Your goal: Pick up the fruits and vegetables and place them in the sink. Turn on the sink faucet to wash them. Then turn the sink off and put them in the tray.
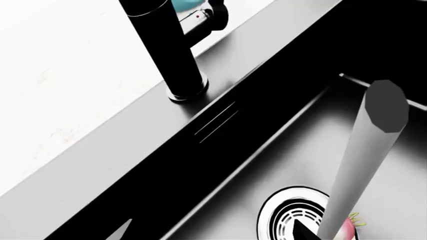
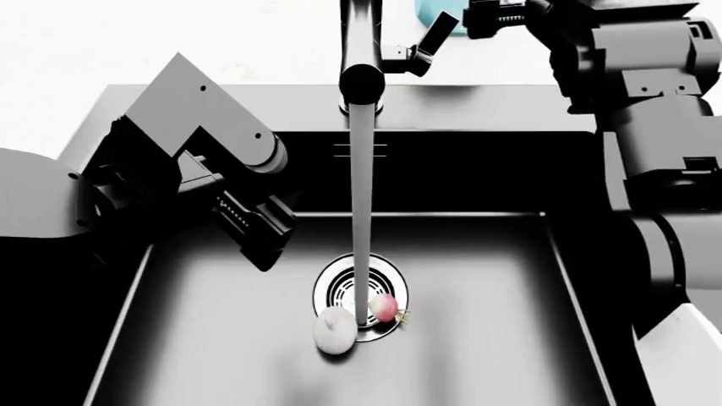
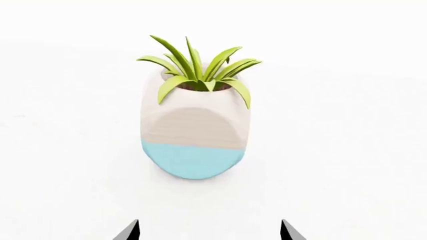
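Note:
Water [image 2: 361, 211] runs from the black sink faucet [image 2: 361, 51] onto the round silver drain [image 2: 338, 283] of the black sink [image 2: 203, 338]. The pink-red radish [image 2: 385, 308] and the whitish garlic bulb [image 2: 335, 330] lie on the drain's near edge, beside the stream. My left gripper [image 2: 269, 235] hangs open and empty over the sink's left part, apart from both. In the left wrist view, I see the drain [image 1: 287, 220], the radish [image 1: 347, 230] and the faucet base [image 1: 181, 75]. My right gripper [image 2: 479, 15] is open and empty beside the faucet lever [image 2: 434, 37]. The tray is out of view.
A white-and-blue plant pot [image 3: 193, 130] with green leaves stands on the white counter [image 2: 169, 42] behind the faucet, straight ahead of my right gripper [image 3: 209, 233]. Its edge shows in the head view [image 2: 434, 10]. The sink's steel rim [image 2: 226, 106] runs along the back.

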### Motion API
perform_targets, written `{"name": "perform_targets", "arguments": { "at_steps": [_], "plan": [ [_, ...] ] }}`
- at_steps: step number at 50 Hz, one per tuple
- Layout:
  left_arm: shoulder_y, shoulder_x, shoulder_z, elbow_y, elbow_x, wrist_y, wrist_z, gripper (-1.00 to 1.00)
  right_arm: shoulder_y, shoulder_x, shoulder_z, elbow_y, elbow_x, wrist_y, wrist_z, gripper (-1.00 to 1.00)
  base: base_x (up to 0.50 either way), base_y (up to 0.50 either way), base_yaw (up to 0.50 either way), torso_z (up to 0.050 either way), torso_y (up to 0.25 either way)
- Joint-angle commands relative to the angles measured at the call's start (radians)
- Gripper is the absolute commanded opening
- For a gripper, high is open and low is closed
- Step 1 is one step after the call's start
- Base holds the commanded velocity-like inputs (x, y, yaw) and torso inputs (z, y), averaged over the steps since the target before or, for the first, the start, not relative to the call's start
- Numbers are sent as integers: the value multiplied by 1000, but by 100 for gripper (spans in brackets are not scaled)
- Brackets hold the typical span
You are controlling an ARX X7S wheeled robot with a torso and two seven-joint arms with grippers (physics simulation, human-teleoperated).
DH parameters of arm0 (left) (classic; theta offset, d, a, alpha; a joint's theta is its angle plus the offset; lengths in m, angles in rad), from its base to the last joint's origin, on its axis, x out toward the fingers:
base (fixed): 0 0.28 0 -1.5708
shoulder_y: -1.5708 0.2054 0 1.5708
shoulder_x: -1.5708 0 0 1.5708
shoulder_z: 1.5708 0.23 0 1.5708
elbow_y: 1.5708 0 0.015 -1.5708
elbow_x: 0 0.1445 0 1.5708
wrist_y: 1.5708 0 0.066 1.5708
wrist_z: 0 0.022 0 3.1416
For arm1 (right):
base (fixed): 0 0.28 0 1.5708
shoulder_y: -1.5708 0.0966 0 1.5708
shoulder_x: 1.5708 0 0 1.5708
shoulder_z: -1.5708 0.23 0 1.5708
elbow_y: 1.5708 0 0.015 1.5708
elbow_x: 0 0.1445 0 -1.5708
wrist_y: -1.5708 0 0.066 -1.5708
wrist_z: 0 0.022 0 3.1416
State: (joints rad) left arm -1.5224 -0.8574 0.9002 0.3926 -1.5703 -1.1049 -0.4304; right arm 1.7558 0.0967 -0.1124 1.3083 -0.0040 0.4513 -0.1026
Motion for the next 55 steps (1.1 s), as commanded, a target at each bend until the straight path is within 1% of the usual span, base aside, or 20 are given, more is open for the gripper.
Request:
{"name": "perform_targets", "arguments": {
  "at_steps": [1, 14, 24, 34, 50, 55],
  "plan": [
    [-5, 3, 1, 1, -7, -1, -6, 100, -31, 10, -8, 0, 2, 16, 23, 100, 0, 0, 0, 0, 0],
    [-10, 6, 4, -1, -5, -2, -3, 100, -65, 10, 6, 0, 7, 28, 46, 100, 0, 0, 0, 0, 0],
    [-16, 8, 4, -4, -5, -2, 1, 100, -83, 1, -8, 0, 0, 39, 59, 100, 0, 0, 0, 0, 0],
    [-16, 4, 4, -1, -5, 0, 3, 100, -87, -28, -42, 0, -1, 44, 58, 100, 0, 0, 0, 0, 0],
    [-8, -6, 2, 8, 0, 11, 9, 100, -66, -78, -16, 0, 13, 31, 29, 100, 0, 0, 0, 0, 0],
    [-8, -9, -1, 11, 1, 17, 9, 100, -61, -96, -54, 0, 23, 37, 20, 100, 0, 0, 0, 0, 0]
  ]
}}
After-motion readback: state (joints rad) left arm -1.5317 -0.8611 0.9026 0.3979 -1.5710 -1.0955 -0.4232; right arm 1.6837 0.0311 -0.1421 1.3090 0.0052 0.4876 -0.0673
